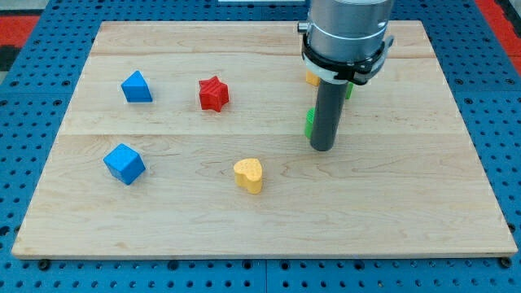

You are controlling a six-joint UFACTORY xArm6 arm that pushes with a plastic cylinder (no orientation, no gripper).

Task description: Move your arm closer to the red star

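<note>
Red star (213, 94) lies well left of my tip (322, 149).

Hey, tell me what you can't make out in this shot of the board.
1. Green block, camera view: only a sliver shows left of my rod; shape unreadable.
2. Yellow block, camera view: mostly hidden under the arm's grey housing; shape unclear.
3. Another green bit at the rod's right: barely visible.
4. My tip shows, right of the red star.

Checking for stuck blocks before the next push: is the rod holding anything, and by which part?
Nothing is held. My tip rests on the board, a green block just at the rod's left, the red star farther left.
</note>
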